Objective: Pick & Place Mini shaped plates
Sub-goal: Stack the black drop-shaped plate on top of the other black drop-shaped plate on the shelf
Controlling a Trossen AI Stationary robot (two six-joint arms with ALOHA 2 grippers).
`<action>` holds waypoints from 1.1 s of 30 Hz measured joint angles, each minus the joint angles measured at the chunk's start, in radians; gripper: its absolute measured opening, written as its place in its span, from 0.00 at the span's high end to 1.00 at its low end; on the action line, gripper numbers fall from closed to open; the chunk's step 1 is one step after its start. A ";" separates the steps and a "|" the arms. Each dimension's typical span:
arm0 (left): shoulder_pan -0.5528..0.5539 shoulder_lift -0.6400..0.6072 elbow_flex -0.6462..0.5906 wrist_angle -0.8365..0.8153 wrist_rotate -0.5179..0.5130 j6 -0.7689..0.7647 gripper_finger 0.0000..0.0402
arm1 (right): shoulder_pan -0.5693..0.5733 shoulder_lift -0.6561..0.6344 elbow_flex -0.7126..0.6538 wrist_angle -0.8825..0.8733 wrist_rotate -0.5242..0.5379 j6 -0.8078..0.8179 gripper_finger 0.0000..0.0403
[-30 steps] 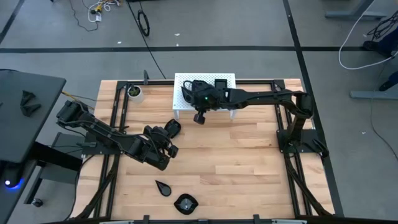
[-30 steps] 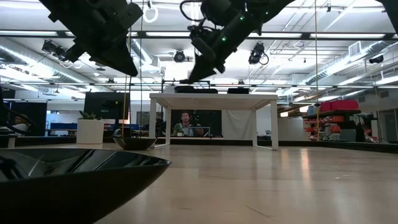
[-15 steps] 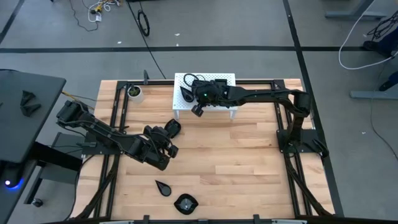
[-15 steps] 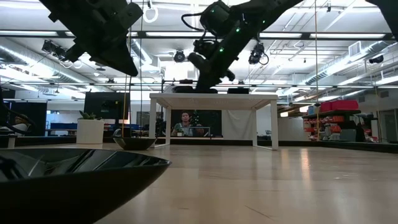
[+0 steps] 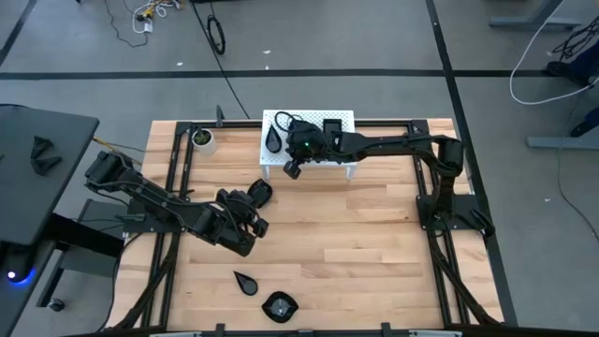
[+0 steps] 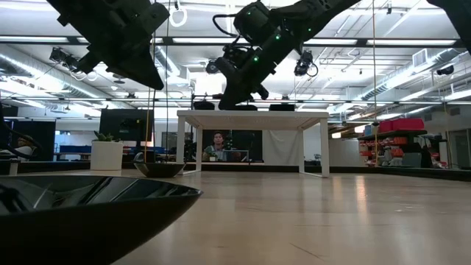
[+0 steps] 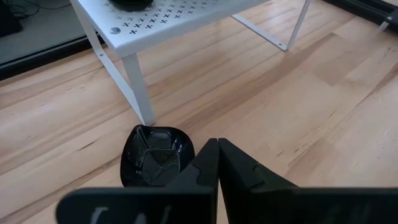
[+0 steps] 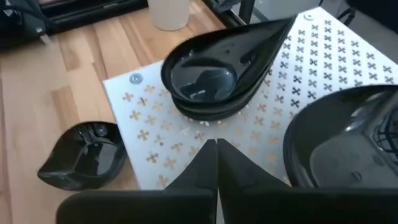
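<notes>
Both jaws closed, empty; right gripper [image 8: 216, 144] over teardrop plate [image 8: 224, 71]; no writing legible.

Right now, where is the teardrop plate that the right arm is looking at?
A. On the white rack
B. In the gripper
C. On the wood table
A: the teardrop plate lies on the white rack, ahead of the shut, empty right gripper.

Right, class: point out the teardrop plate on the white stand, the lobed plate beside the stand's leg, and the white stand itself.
teardrop plate [image 8: 214, 74], right wrist view, on its glossy bowl.
lobed plate [image 7: 155, 155], left wrist view, on its inner centre.
white stand [image 7: 180, 14], left wrist view, on its perforated top.
</notes>
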 joint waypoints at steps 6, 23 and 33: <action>-0.003 0.000 0.000 -0.007 0.008 0.005 0.98 | 0.017 -0.004 0.000 0.030 0.012 -0.057 1.00; -0.158 0.000 0.000 -0.044 0.141 -0.023 0.98 | 0.533 -0.294 -0.368 0.178 0.172 -0.155 1.00; -0.343 0.000 0.000 0.199 0.462 0.013 0.98 | 0.714 -0.311 -0.714 0.559 0.152 0.106 1.00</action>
